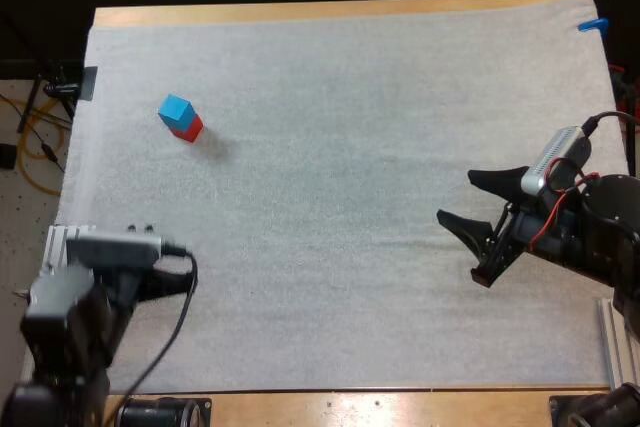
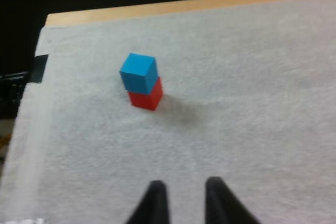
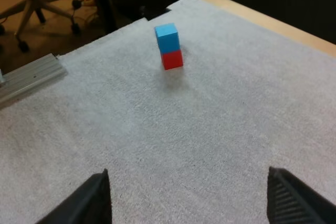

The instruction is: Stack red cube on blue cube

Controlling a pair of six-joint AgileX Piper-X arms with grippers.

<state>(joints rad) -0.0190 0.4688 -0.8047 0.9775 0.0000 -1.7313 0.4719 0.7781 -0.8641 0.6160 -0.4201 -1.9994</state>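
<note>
A blue cube (image 1: pixel 176 108) sits on top of a red cube (image 1: pixel 189 130) at the far left of the white mat (image 1: pixel 340 147). The stack is slightly twisted, with the blue cube (image 2: pixel 138 72) offset toward the far left of the red cube (image 2: pixel 146 98). My left gripper (image 2: pixel 184 203) hangs well short of the stack, open by a narrow gap and holding nothing. My right gripper (image 1: pixel 455 197) is over the right side of the mat, open wide and far from the blue cube (image 3: pixel 167 36) and red cube (image 3: pixel 172 59).
A black clamp (image 1: pixel 85 82) grips the mat's far left edge. Cables (image 1: pixel 35 137) lie on the floor beyond that edge. An aluminium rail (image 3: pixel 31 77) runs along the table's left side, with a chair base (image 3: pixel 47 1) behind it.
</note>
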